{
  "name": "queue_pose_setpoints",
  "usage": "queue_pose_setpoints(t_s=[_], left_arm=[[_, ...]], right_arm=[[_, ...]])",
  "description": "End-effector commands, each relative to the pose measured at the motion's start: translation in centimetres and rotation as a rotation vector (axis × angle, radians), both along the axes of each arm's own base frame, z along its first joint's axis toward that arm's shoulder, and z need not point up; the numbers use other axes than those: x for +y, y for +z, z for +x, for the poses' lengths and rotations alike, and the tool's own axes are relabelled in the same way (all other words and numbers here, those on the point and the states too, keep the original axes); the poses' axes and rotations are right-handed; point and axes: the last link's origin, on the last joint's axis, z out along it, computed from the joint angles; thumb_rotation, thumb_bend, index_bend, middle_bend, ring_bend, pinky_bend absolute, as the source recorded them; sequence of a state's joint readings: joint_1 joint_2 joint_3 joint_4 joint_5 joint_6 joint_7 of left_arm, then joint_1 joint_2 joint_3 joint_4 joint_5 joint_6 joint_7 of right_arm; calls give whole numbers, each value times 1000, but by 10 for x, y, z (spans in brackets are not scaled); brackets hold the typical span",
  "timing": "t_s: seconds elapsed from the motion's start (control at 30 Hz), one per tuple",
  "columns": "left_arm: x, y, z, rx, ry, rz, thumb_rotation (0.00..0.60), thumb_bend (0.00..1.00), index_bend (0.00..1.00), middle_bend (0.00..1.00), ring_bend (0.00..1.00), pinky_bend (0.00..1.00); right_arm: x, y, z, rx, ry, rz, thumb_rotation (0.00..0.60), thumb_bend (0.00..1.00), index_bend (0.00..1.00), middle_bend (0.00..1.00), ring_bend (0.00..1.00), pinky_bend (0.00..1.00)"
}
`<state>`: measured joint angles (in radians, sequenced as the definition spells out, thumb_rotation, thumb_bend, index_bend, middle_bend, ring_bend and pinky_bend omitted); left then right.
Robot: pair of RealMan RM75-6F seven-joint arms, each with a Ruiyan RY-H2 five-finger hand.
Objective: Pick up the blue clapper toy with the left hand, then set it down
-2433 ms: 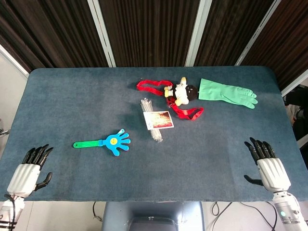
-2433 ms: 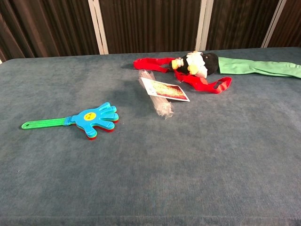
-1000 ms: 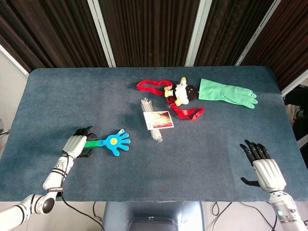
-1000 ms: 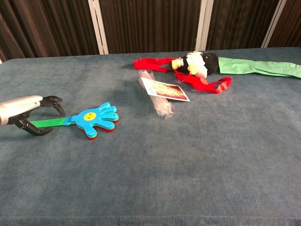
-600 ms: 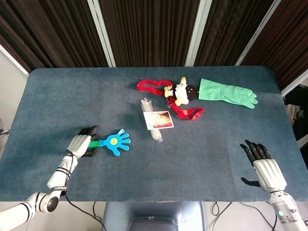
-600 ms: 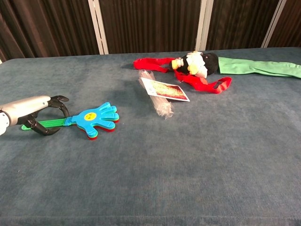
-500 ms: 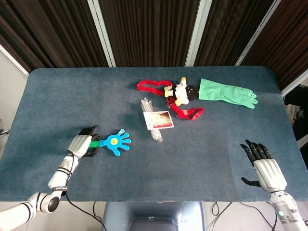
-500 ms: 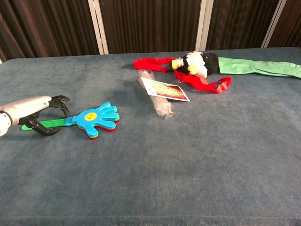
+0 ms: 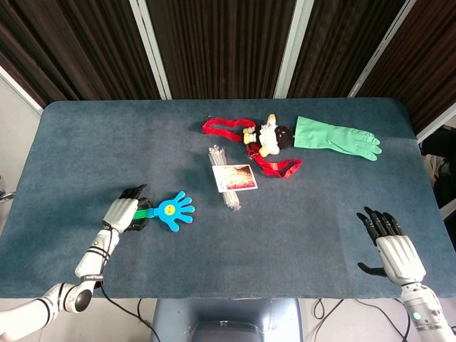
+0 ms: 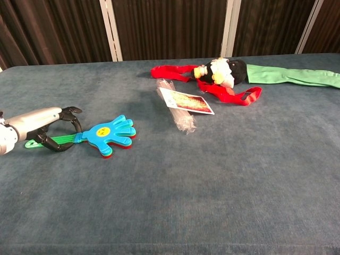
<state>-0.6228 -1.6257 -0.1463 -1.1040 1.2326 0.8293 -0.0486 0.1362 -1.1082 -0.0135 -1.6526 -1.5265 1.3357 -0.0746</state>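
Observation:
The blue clapper toy lies flat on the blue-grey table, its hand-shaped head to the right and its green handle pointing left. My left hand sits over that handle. In the chest view the left hand arches its fingers beyond the handle, with the thumb on the near side. A gap still shows around the handle, and the toy rests on the cloth. My right hand hovers with fingers spread at the table's near right edge, holding nothing.
A clear plastic packet with a printed card lies mid-table. Behind it are a small doll on a red strap and a green rubber glove. The table's front edge runs close below my right hand.
My left hand came in from the near left corner to the green handle and slid further along it. The clapper has shifted slightly to the right. My right hand barely moved.

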Motion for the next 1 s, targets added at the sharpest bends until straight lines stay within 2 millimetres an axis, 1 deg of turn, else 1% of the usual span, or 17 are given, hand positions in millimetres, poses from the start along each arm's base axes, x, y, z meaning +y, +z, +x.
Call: queue_pose_setpoints(t_s=[0.03,0.17,0.27,0.33,0.43,0.63,0.8,0.87,0.93,1.0], left_arm=[[1,0,1,-18,-4,15,600,393,586,71,0,24],[0,-1,1,-68,-3,40,600,384,693,176,13,40],[0,0,0,-115,1,52,600,388,756,268,75,58],[0,0,-1,-152,8,56,600,392,787,354,153,88],[0,1,-3,-219,35,45,600,394,811,454,257,104],[0,6,-7,-329,53,78,600,402,849,582,342,146],[0,7,-7,-383,54,87,600,407,862,642,378,179],[0,8,-7,-392,54,88,600,415,866,673,403,217],[1,8,-7,-419,53,92,600,431,873,735,457,303],[0,10,-8,-466,56,104,600,445,878,784,509,412]], right_arm=[[0,0,0,0,-1,0,600,185,0,0,0,0],[0,0,0,0,-1,0,600,185,0,0,0,0],[0,0,0,-1,0,2,600,185,0,0,0,0],[0,0,0,-2,1,3,600,185,0,0,0,0],[0,0,0,-3,1,3,600,185,0,0,0,0],[0,-1,0,-2,1,7,600,185,0,0,0,0],[0,-2,0,-1,0,9,600,185,0,0,0,0],[0,-2,0,-1,0,9,600,185,0,0,0,0],[1,-2,0,-1,0,10,600,185,0,0,0,0],[0,-3,0,0,-1,12,600,185,0,0,0,0]])
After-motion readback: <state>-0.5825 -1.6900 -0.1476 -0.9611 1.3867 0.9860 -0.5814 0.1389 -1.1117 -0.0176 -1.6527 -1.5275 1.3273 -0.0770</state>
